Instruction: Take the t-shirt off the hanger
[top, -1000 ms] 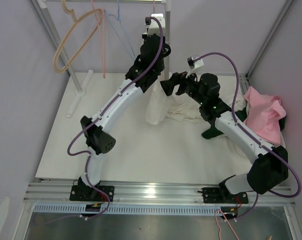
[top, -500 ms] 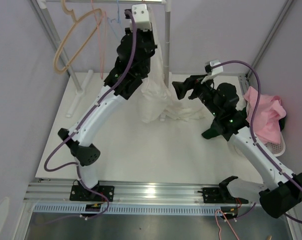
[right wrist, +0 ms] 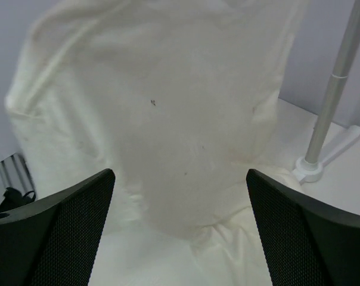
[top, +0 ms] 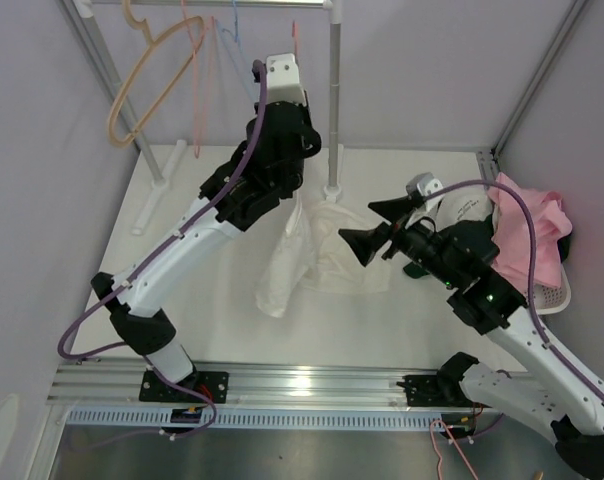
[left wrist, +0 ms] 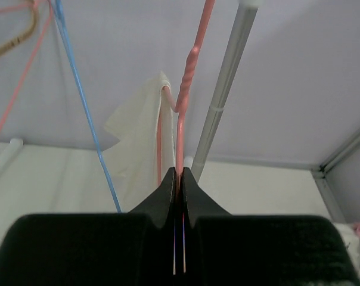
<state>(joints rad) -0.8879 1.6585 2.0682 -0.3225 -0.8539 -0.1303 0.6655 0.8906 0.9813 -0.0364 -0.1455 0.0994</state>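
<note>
Left fingers (left wrist: 163, 193) are pinched tight on the pink hanger (left wrist: 180, 149), on the straight wire below its twisted neck. You hold it high beside the rack pole (top: 334, 100). My read: this anchors the wire so the cloth can be pulled against it.

T-shirt (top: 312, 260) is not off yet. In the left wrist view, 1 cream fold is hooked over the hanger's bend. The rest drapes down from there, and its lower end lies crumpled on the tabletop (top: 182, 300).

Right fingers (right wrist: 61, 226) are spread wide with nothing between them. They aim square at the hanging cloth, near it but apart. They look placed to bite the fabric and draw it away from the hanger.

Risk, as a judgement: pulling against the hooked fold could twist the wire in your left grip.
</note>
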